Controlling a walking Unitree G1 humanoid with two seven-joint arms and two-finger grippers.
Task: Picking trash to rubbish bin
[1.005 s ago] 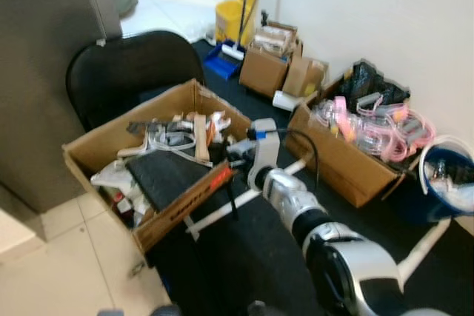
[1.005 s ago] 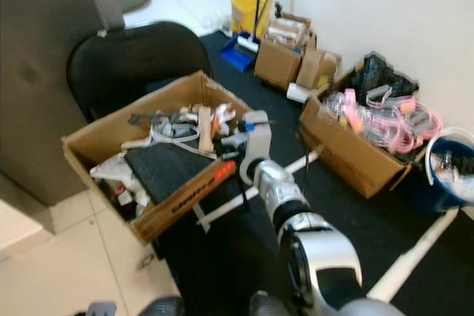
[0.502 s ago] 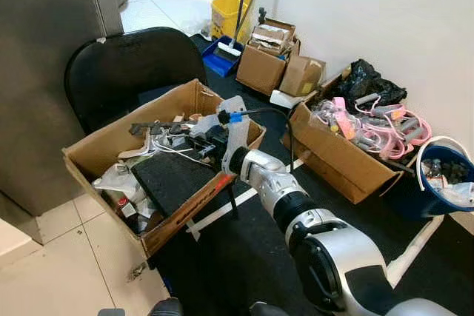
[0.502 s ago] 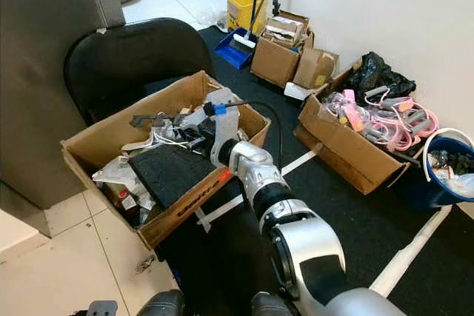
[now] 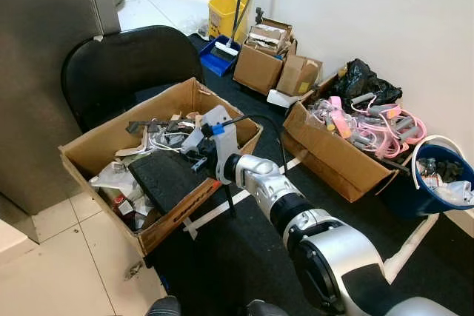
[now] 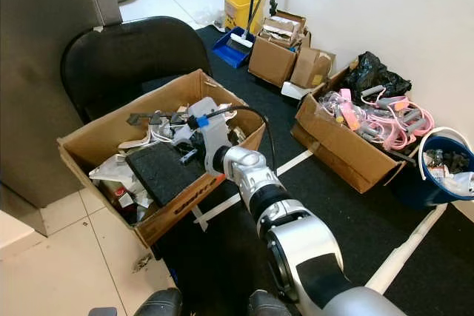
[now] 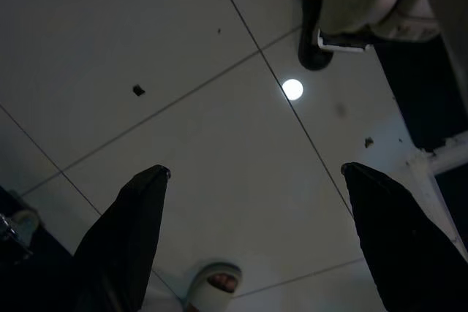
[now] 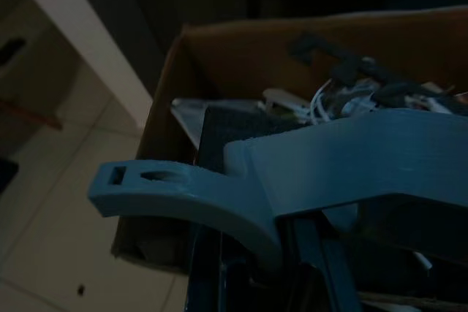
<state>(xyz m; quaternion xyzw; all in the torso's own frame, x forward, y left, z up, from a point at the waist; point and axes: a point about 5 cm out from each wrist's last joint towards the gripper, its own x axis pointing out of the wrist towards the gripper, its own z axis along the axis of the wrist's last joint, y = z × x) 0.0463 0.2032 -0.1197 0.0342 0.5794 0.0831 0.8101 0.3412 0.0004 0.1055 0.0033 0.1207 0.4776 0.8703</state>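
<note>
Left eye view: right gripper [image 5: 194, 159] reaches into the open cardboard box [image 5: 96, 146] on the black chair [image 5: 126, 72], just above a black foam slab [image 5: 159, 179]. Its fingers sit among the clutter; whether they are apart or together cannot be told. One black cable loops from the wrist housing back along the right arm [image 5: 296, 220].

Box contents: one black foam slab, a tangle of white cables [image 5: 159, 138], one crumpled white wrapper [image 5: 111, 179], one wooden stick [image 5: 196, 122]; other small items too cluttered to count.

Left wrist view: left gripper [image 7: 256, 239] hangs over pale floor tiles [image 7: 183, 107], its two black fingers [image 7: 128, 224] spread wide apart, nothing between them. One sandalled foot [image 7: 212, 286] of a person shows just below.

Farther out on the dark mat [image 5: 244, 249]: one long cardboard box [image 5: 333, 160] holding pink and clear tubing, two smaller cardboard boxes [image 5: 259, 72] side by side near the wall, one black bag [image 5: 363, 79], one blue bin [image 5: 429, 183] with a white rim holding trash, one yellow mop bucket [image 5: 222, 14], one blue dustpan [image 5: 215, 53]. Two white tape lines cross the mat.
</note>
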